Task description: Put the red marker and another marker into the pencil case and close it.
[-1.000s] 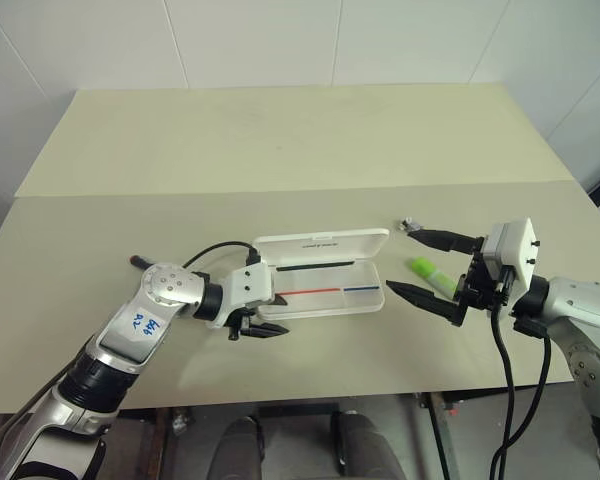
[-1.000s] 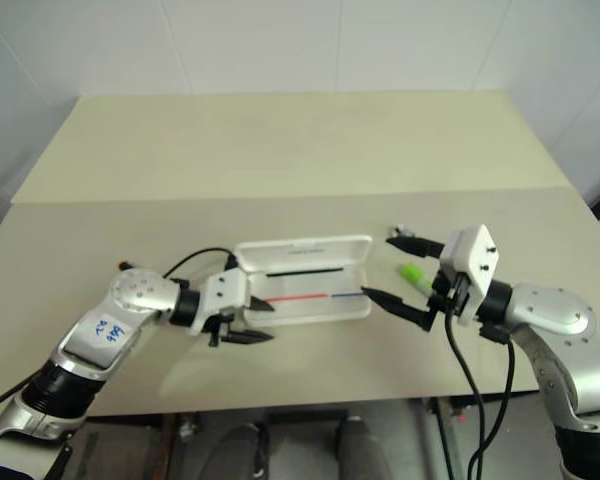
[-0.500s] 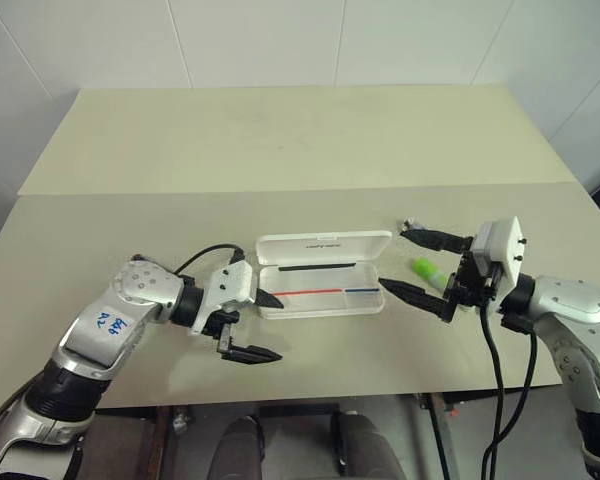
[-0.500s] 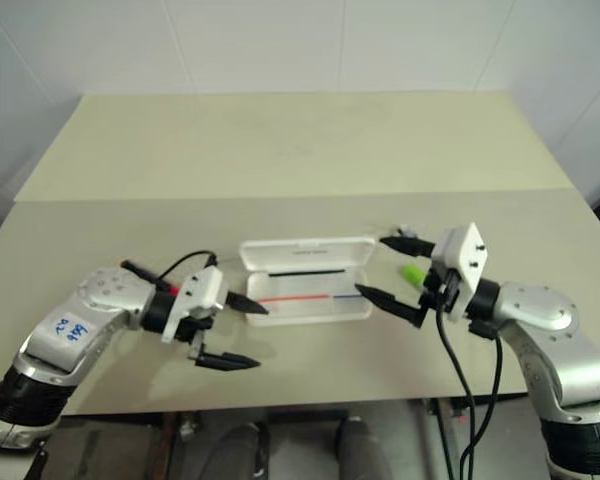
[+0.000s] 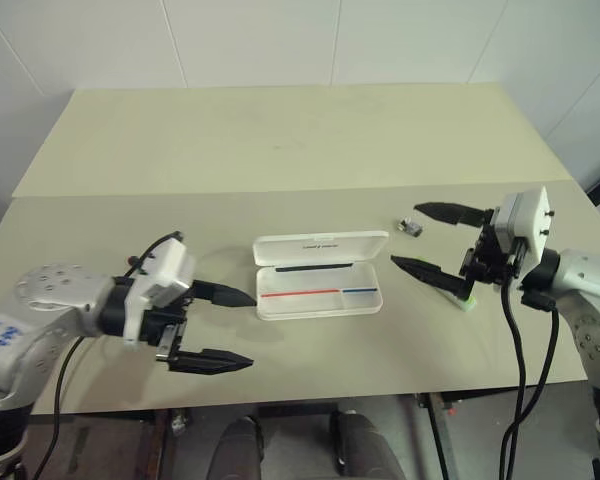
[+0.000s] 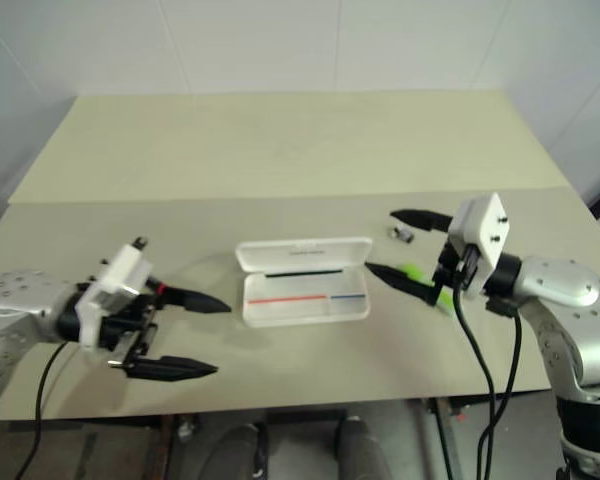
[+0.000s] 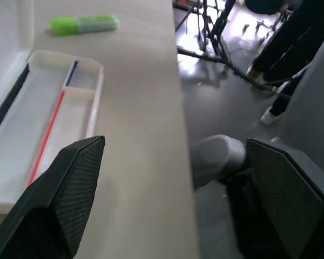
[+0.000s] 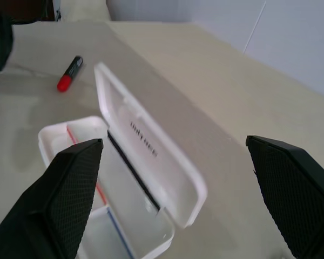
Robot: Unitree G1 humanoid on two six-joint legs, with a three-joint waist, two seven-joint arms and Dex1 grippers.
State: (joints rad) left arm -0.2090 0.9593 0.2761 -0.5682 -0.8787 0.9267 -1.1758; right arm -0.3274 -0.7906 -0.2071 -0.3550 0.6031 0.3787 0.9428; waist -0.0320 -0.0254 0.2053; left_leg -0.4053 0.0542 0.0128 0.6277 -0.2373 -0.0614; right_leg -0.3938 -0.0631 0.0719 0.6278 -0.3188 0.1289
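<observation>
One case (image 5: 320,275), two markers (image 8: 69,73)

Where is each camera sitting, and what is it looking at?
Head pair: on the head, looking forward and down at the table; both arms, left hand and right hand open.
Left wrist: rides that wrist, looks past its fingers across the pencil case to the green marker.
Right wrist: rides that wrist, looks across the pencil case to the red marker.
All see that case.
</observation>
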